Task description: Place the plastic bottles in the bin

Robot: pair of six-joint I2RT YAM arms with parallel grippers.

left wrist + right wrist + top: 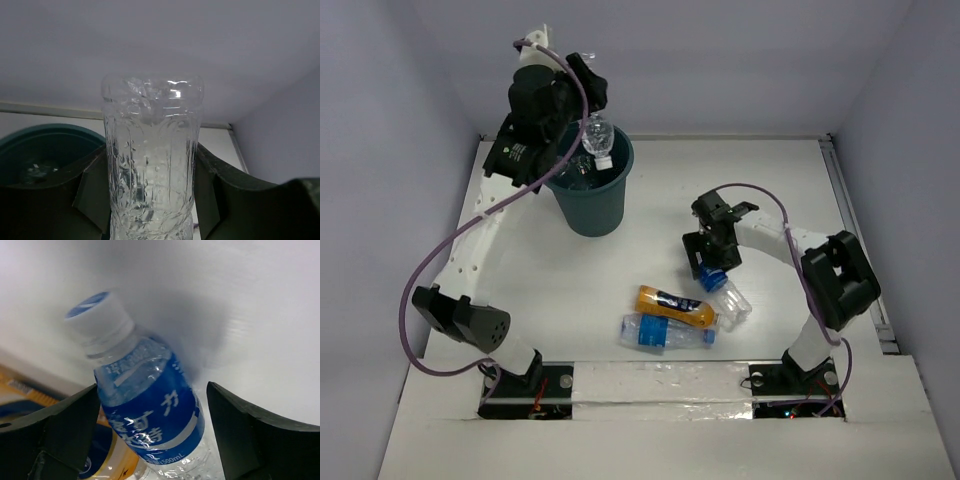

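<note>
My left gripper (588,125) is shut on a clear unlabelled bottle (598,137), held over the dark teal bin (590,200). In the left wrist view the bottle (152,155) fills the space between my fingers (225,195), with the bin's rim (45,131) at lower left. A clear bottle (578,172) lies inside the bin. My right gripper (712,272) is open, its jaws on either side of a blue-labelled bottle (150,410) lying on the table. An orange bottle (675,306) and another blue-labelled bottle (665,332) lie beside it.
White walls enclose the white table (720,180) at the back and sides. A taped strip (660,380) runs along the near edge between the arm bases. The orange bottle (107,460) lies right beside the right gripper's left finger.
</note>
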